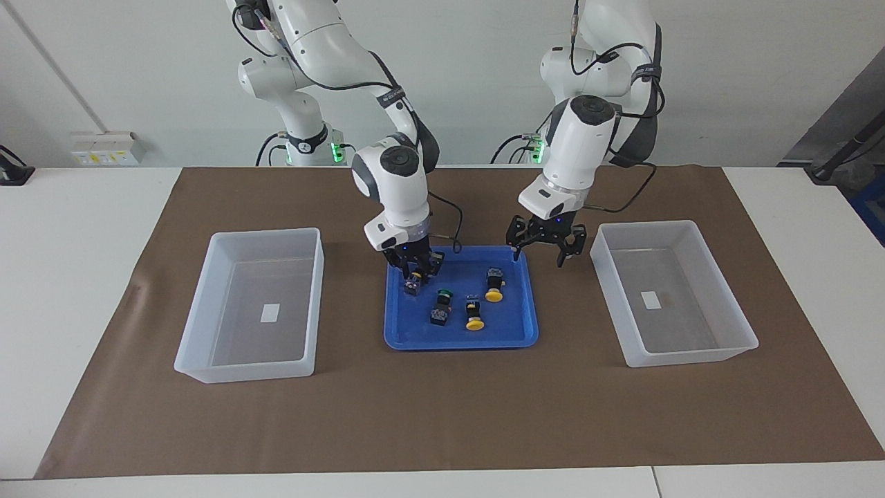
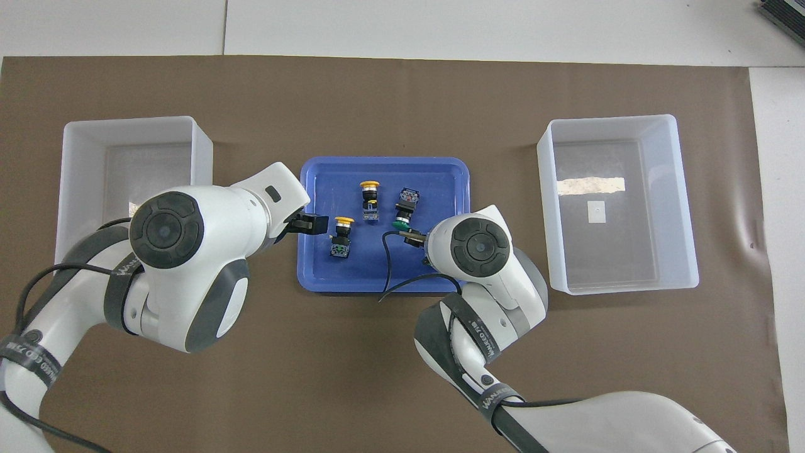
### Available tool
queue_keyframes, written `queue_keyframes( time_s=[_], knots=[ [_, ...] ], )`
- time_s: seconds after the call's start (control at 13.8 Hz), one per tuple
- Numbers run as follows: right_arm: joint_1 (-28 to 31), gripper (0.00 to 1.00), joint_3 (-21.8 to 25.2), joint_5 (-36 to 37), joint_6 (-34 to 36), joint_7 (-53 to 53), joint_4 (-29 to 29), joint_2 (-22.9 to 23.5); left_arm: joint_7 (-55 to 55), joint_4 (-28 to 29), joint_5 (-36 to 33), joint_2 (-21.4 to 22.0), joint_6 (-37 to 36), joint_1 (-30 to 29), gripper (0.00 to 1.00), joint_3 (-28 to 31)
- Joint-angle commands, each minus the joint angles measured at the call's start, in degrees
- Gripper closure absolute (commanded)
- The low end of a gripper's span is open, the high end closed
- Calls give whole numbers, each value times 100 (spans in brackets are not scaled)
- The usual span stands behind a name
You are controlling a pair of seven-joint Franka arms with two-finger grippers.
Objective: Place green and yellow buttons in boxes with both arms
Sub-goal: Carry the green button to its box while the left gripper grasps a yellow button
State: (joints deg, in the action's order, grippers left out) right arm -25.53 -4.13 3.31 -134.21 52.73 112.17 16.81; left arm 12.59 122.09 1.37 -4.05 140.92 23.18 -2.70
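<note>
Reaching into the blue tray point(image 1: 462, 339), the right gripper point(image 1: 415, 266) looks clenched on a button point(image 1: 413, 283) at the tray's 10 o'clock corner; lift it straight up before swinging to the box point(image 1: 252, 304); left gripper point(image 1: 546, 242) hangs released over the tray's 2 o'clock corner; overhead hides that grasp under the wrist, but shows the green button point(image 2: 403, 212) and two yellow buttons point(image 2: 370, 199) clearly.
</note>
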Motion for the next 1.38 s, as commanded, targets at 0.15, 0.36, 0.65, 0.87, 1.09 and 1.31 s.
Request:
queue_keyframes(
  time_s=[0.15,0.36,0.65,0.87,1.09,1.31],
  knots=[
    [460,100,-36,3,1712,-69,-915,-678,507,104,47,-771,980,634,0,86],
    [1231,100,-35,3,1907,-1418,-916,-890,516,104,47,-1158,1358,749,0,95],
    [2129,100,-35,-6,1610,-3037,-794,-785,490,122,47,-1159,1290,767,65,112],
    [2841,100,-35,-15,890,-4232,-460,-530,499,69,47,-993,825,706,100,121],
    [3001,100,-35,-120,327,-4482,-231,-249,446,-18,39,-572,526,435,100,156],
    [3036,100,-35,-120,-112,-4508,66,-108,44,-536,3,-220,-378,-233,100,147]
  ],
)
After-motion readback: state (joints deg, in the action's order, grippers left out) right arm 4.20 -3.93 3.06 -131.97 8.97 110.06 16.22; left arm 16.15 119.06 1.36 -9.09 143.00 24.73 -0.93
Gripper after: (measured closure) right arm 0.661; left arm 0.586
